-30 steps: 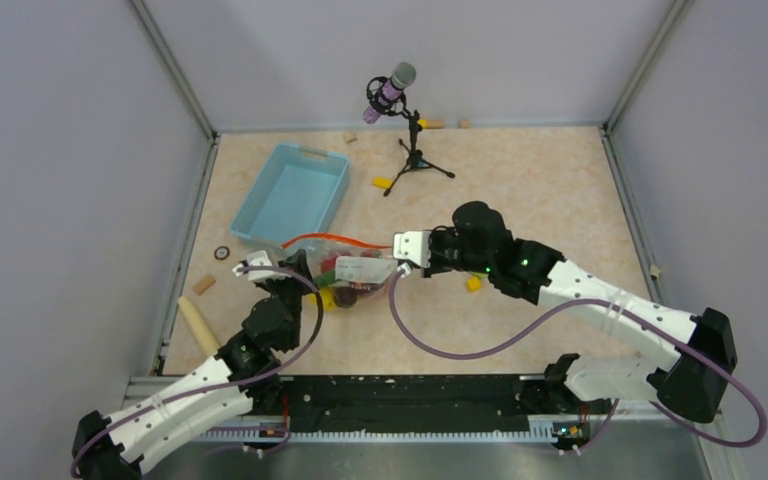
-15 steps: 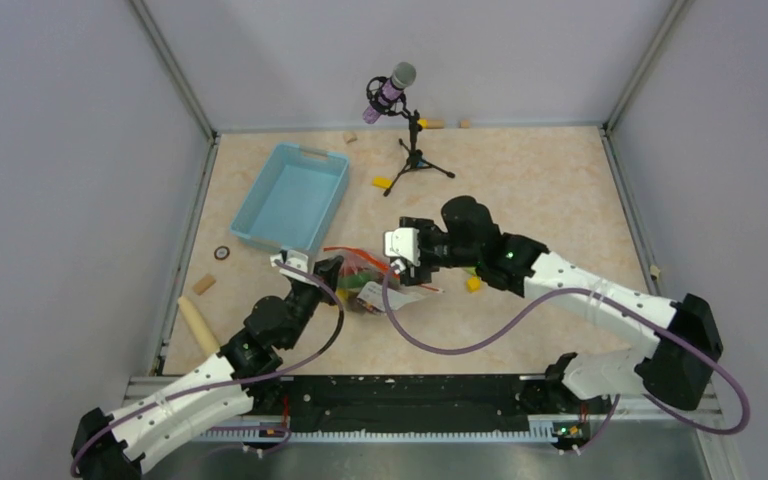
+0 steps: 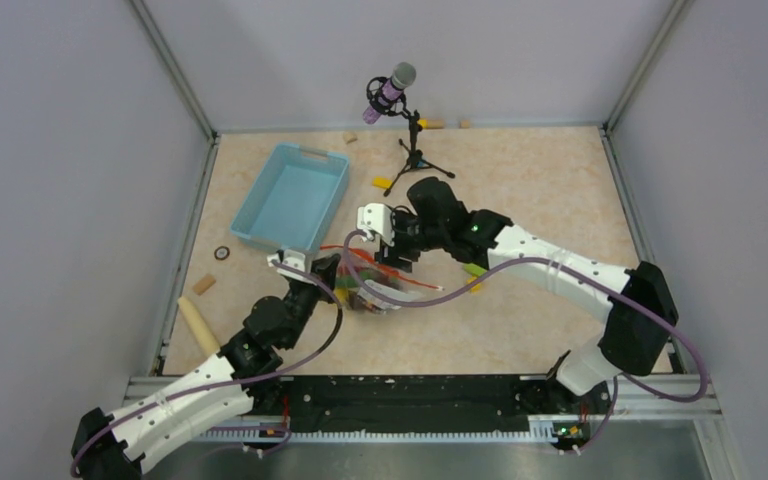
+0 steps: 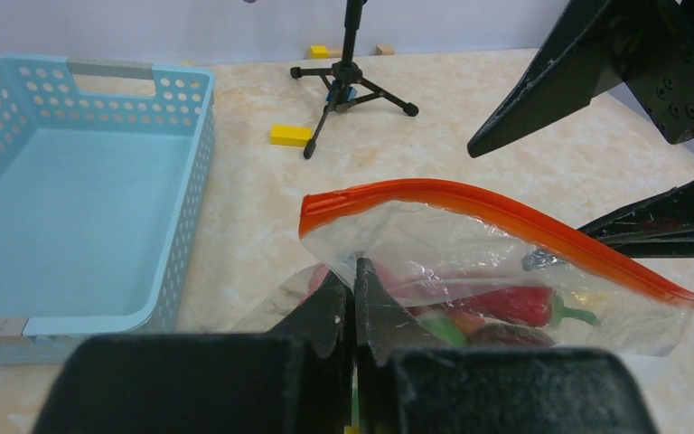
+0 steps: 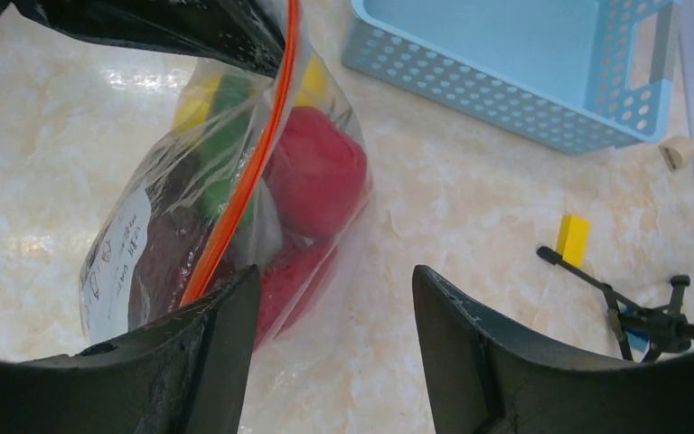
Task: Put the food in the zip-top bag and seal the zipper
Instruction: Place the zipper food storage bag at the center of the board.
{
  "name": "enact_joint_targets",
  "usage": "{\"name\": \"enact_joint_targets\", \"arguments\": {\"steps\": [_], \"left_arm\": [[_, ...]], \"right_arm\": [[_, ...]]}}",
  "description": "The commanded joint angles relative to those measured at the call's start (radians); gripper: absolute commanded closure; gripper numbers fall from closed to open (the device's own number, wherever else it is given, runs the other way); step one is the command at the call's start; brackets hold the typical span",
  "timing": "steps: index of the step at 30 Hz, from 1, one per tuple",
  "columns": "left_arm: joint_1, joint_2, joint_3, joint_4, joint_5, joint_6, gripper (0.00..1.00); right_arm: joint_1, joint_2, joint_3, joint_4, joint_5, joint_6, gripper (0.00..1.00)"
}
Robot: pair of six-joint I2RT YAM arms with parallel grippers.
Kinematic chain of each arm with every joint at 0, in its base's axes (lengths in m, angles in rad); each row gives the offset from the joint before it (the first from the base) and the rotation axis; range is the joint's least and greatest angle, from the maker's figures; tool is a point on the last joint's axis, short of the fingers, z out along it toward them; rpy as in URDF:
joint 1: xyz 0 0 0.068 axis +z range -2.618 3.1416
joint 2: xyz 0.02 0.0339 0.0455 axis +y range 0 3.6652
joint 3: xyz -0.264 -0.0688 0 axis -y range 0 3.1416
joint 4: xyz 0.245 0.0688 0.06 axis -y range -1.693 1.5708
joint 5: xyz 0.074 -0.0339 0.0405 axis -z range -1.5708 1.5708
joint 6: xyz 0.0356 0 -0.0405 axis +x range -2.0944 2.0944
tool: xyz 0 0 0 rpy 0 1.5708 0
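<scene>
The zip-top bag [image 4: 497, 258] hangs from the left gripper above the surface [image 3: 520, 320], just beside the near corner of the light-blue basket [image 4: 201, 181]. All the food that shows sits inside the bag. In the left wrist view a red chili [image 4: 515, 306] lies under the clear film with a green piece [image 4: 438, 327] and a dark brown piece [image 4: 506, 336] beside it. In the right wrist view a red tomato [image 5: 316, 172] bulges against the bag's wall, next to a yellow piece [image 5: 201, 98]. A whitish label [image 5: 117, 253] is on the bag's side.

The zipper [image 4: 470, 203] arches across the top of the bag as one orange-red strip; whether it is pressed closed along its length cannot be told.

The left gripper [image 4: 355, 271] is clamped tight on the bag's film just under the zipper's left end. The right gripper [image 5: 334, 271] stands over the bag with its fingers spread wide, gripping nothing.
</scene>
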Motion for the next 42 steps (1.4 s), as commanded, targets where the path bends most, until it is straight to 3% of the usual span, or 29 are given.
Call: {"name": "enact_joint_targets", "arguments": {"steps": [1,7,13,16,21,26,33,37,40,42], "left_arm": [[0.002,-0.004,0.012,0.084,-0.065,-0.047,1.00],[0.002,0.047,0.084,0.000,-0.139,-0.107,1.00],[0.002,0.088,0.101,-0.005,-0.153,-0.115,1.00],[0.001,0.099,0.106,-0.002,-0.169,-0.119,1.00],[0.001,0.093,0.108,-0.007,-0.144,-0.118,1.00],[0.001,0.095,0.110,-0.009,-0.156,-0.117,1.00],[0.002,0.104,0.119,0.002,-0.153,-0.118,1.00],[0.002,0.120,0.129,0.010,-0.161,-0.124,1.00],[0.002,0.133,0.137,0.007,-0.163,-0.127,1.00],[0.002,0.136,0.142,-0.004,-0.167,-0.133,0.81]], "right_arm": [[-0.004,-0.043,0.038,0.007,0.102,0.077,0.38],[-0.005,-0.174,-0.059,0.163,0.068,0.217,0.35],[-0.004,-0.205,-0.064,0.154,-0.028,0.246,0.35],[-0.002,-0.175,-0.037,0.098,-0.079,0.212,0.35],[-0.003,-0.068,0.037,0.026,-0.002,0.200,0.35],[-0.002,0.031,0.136,-0.091,-0.029,0.201,0.41],[-0.003,0.112,0.220,-0.184,-0.053,0.218,0.64],[-0.002,0.158,0.258,-0.197,-0.080,0.225,0.72],[-0.003,0.189,0.304,-0.223,-0.039,0.249,1.00],[-0.005,0.188,0.318,-0.222,0.035,0.299,1.00]]}}
